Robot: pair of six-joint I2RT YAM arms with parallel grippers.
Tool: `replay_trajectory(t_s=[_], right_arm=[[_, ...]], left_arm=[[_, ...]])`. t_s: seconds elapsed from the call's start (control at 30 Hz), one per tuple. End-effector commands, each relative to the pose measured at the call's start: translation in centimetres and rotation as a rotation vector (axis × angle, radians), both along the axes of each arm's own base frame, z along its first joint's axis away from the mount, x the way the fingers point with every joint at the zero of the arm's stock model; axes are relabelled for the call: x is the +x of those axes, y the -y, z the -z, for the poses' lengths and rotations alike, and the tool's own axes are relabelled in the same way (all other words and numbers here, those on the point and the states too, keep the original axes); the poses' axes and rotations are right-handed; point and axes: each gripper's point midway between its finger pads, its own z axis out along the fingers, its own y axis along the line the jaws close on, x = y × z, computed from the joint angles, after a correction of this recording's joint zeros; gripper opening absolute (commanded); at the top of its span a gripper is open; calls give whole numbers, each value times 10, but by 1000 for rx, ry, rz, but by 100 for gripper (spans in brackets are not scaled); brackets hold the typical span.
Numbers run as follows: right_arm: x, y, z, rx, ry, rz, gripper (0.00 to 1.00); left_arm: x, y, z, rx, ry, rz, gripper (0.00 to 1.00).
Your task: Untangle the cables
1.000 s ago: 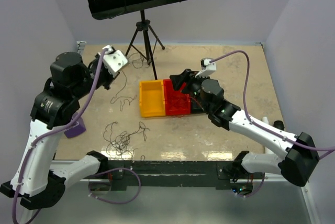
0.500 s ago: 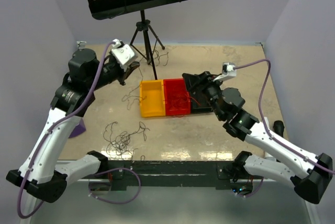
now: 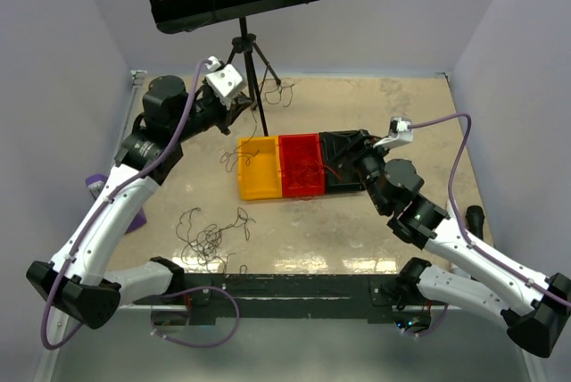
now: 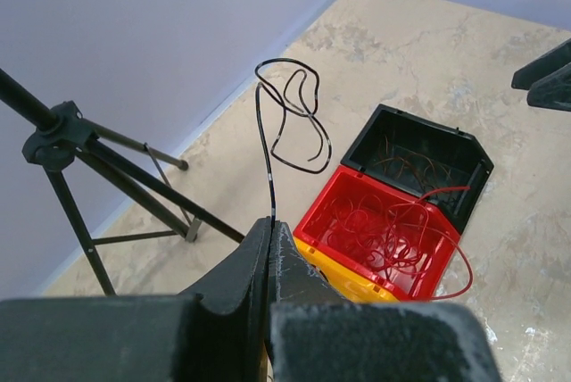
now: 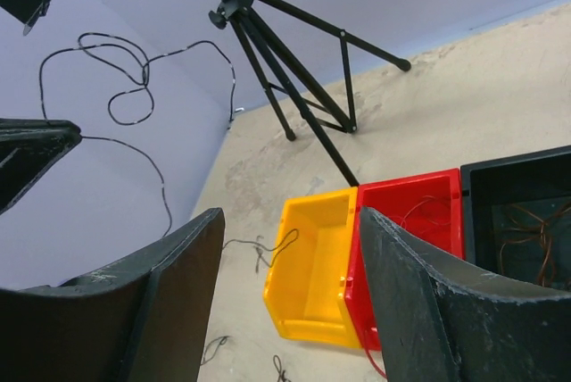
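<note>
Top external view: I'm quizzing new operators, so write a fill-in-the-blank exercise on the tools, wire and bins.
The left tool is shut on a thin curly ___ wire. The middle plastic bin, between the yellow plastic bin and the black plastic bin, is ___. The right tool is ___.
Missing words: black; red; open.

Bright, even overhead light floods the scene; pale glare streaks the table at its front edge, shadows fall soft, the left gripper blurs near its lens.
</note>
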Motion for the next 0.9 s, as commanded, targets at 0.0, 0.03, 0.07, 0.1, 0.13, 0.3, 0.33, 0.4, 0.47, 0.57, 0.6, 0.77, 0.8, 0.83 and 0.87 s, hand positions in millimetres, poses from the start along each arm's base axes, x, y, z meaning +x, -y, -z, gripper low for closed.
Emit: replay_trajectory(t_s=[0.0, 0.03, 0.07, 0.1, 0.13, 0.3, 0.33, 0.4, 0.47, 0.57, 0.6, 0.77, 0.8, 0.83, 0.87], right_arm=[[-1, 5, -7, 37, 7, 24, 66], [0, 5, -7, 39, 5, 22, 66], [-1, 5, -8, 41, 7, 22, 66], [-1, 5, -9, 43, 9, 19, 66], [-1, 5, -8, 40, 6, 21, 66], [-2, 6, -12, 44, 6, 22, 66], [-3, 6, -12, 48, 6, 19, 66], [-3, 8, -12, 51, 7, 25, 66], [-4, 9, -13, 52, 8, 26, 66], [-5, 12, -13, 47, 5, 34, 66], [-5, 12, -13, 45, 6, 34, 66], [-7, 18, -18, 49, 17, 45, 66], [-7, 18, -18, 47, 17, 47, 65], [-8, 19, -18, 48, 18, 48, 66], [-8, 19, -18, 45, 18, 49, 65]], left_arm=[[7, 4, -29, -55, 64, 1, 0], [4, 4, -38, -64, 73, 7, 0], [3, 3, -47, -73, 86, 7, 0], [1, 2, -55, -79, 103, 3, 0], [0, -1, -65, -85, 123, -10, 0], [1, -12, -101, -102, 210, -65, 0], [1, -13, -106, -104, 220, -73, 0], [0, -15, -117, -112, 240, -78, 0], [-1, -15, -120, -117, 241, -78, 0], [-1, -13, -112, -126, 215, -70, 0], [-2, -12, -106, -129, 199, -66, 0], [2, -2, -61, -137, 96, -40, 0], [5, 0, -50, -135, 74, -39, 0], [8, 1, -43, -135, 60, -50, 0], [11, 4, -36, -133, 33, -50, 0]])
